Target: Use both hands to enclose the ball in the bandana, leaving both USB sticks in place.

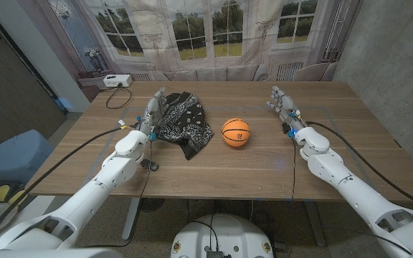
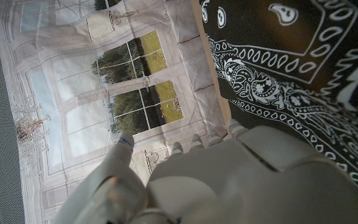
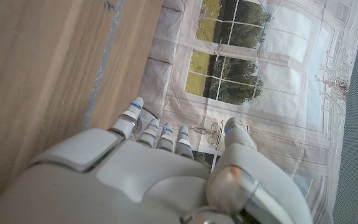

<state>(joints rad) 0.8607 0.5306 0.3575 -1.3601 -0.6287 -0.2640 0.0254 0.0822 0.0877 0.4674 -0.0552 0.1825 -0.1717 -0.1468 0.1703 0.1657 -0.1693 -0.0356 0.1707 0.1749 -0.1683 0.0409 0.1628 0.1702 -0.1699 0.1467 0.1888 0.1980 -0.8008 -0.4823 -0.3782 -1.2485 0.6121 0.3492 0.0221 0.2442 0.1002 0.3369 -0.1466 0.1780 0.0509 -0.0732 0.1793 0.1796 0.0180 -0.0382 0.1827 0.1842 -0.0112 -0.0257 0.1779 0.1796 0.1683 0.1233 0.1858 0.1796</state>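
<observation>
Biggest risk I see: the small dark USB stick point(image 1: 151, 165) sits near the left arm, so a careless sweep could knock it. The orange rubber basketball point(image 1: 236, 132) sits mid-table, uncovered, just right of the crumpled black paisley bandana point(image 1: 186, 122). The left hand point(image 1: 153, 110) hovers beside the cloth, the right hand point(image 1: 283, 104) stands farther right; both spread, holding nothing.

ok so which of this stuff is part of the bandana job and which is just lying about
for the job: bandana, ball, left robot hand, right robot hand, small dark piece by the left arm (perhaps a USB stick)

lying about: white box and black cable at the table's far left corner
</observation>
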